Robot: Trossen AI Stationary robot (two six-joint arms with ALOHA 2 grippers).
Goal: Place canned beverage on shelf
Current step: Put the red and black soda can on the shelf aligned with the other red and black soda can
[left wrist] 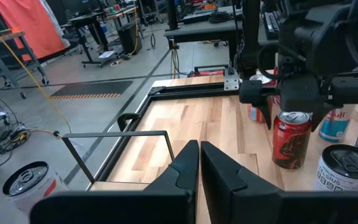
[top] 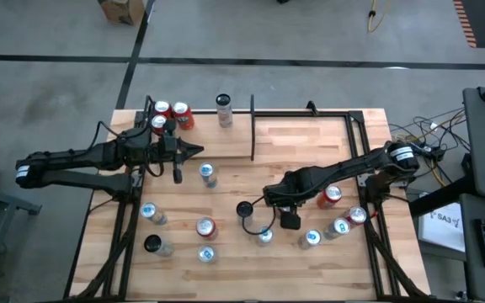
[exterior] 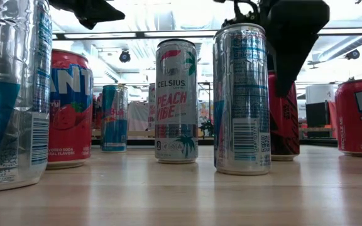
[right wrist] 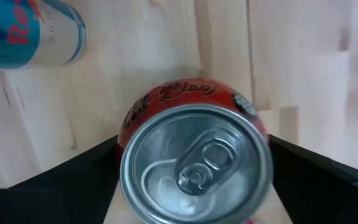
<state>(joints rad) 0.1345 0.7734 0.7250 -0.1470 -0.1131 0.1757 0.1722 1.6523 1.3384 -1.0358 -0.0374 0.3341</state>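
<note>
The wooden desk (top: 310, 151) is strewn with cans; the shelf (top: 200, 130) is at its rear. The right end effector (right wrist: 194, 180) is spread wide around an upright red can (right wrist: 194, 158). The left end effector (left wrist: 199, 163) is closed, held near the shelf.

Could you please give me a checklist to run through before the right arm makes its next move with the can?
1. Right gripper open: ok.
2. Red can upright, centred between its fingers: ok.
3. Grip closed on the can: not ok, jaws stand apart.
4. Blue-and-silver can clear of the fingers: ok.
5. Bare plank left on the shelf: ok.
6. Left gripper, shut and hovering before the shelf, out of the way: ok.
</note>
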